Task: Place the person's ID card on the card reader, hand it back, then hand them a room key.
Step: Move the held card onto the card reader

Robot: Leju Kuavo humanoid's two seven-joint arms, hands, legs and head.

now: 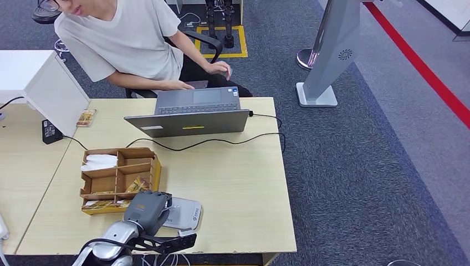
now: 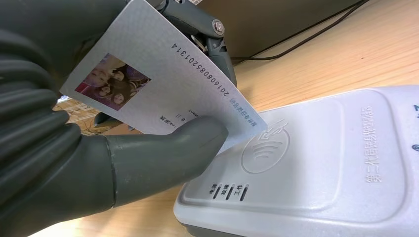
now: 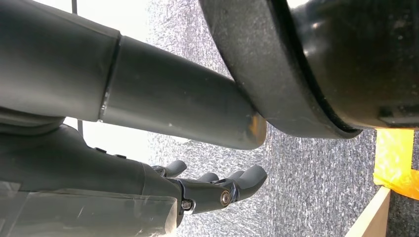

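Observation:
The white ID card (image 2: pixel 163 79), with a photo and a printed number, is pinched between the thumb (image 2: pixel 163 153) and the fingers of my left hand (image 1: pixel 145 210). It is tilted, and its lower corner hangs just over the wave mark on the white card reader (image 2: pixel 316 163). The reader (image 1: pixel 184 214) lies near the table's front edge, partly under that hand. A wooden organiser (image 1: pixel 154 169) left of the reader holds yellowish cards (image 1: pixel 136 185) and white paper. My right hand (image 3: pixel 212 190) hangs beside the table above the carpet, fingers apart, holding nothing.
A person (image 1: pixel 127 39) sits behind the table at an open grey laptop (image 1: pixel 191 111), one hand by its keyboard. A black cable (image 1: pixel 221 141) runs across the tabletop. A white box (image 1: pixel 50 83) and a second table stand to the left.

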